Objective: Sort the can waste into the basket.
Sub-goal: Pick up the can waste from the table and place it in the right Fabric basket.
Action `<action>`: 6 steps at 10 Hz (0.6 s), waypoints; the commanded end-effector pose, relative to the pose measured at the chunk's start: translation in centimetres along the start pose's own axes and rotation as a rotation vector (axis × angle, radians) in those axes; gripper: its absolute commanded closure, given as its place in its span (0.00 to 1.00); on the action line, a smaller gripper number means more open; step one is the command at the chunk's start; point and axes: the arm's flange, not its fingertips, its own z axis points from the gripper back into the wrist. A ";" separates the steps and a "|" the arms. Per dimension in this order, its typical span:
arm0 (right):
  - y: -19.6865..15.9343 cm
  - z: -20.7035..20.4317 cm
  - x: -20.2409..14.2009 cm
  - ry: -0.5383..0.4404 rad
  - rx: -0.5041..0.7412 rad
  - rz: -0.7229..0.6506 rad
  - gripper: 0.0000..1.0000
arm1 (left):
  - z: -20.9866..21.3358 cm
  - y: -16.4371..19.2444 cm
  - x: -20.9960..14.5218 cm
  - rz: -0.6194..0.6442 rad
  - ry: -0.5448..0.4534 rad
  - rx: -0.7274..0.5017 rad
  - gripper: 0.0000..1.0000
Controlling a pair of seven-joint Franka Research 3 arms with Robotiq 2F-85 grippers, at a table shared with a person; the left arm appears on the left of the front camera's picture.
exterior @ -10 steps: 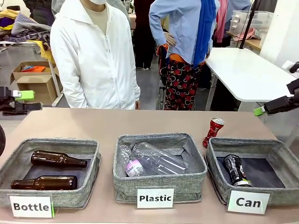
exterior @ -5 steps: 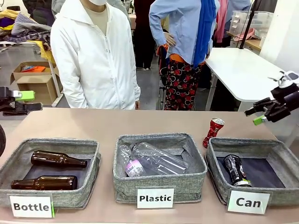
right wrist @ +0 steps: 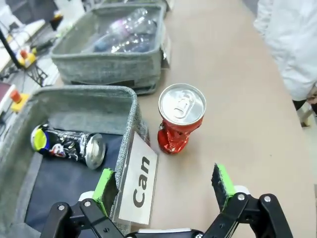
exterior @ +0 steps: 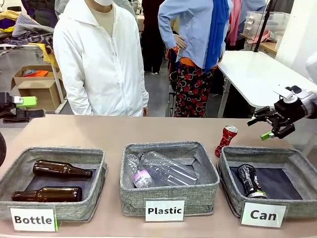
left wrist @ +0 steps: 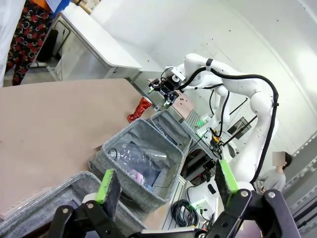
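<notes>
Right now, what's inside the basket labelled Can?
One black can lies on its side on the dark floor of the Can basket. Its front wall and label hide the nearest strip of floor. The red can stands outside, on the table.

1. Right arm (left wrist: 198,62): we record white rounded shells, a black joint band and a black cable (left wrist: 250,76) running along it.
2. Right gripper (right wrist: 164,181): we list black linked fingers, green pads (right wrist: 105,184) and round pivot screws.
3. Left gripper (left wrist: 167,177): we list the same black fingers with green pads.
</notes>
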 end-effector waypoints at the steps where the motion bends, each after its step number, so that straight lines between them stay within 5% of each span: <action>1: 0.0 0.1 0.1 0.001 -0.002 0.000 0.00 | 0.1 -0.4 0.1 0.009 0.011 0.010 0.00; 6: -3.4 -2.9 0.2 -0.041 -0.160 0.058 0.00 | 0.1 -0.4 0.1 0.009 0.011 0.010 0.00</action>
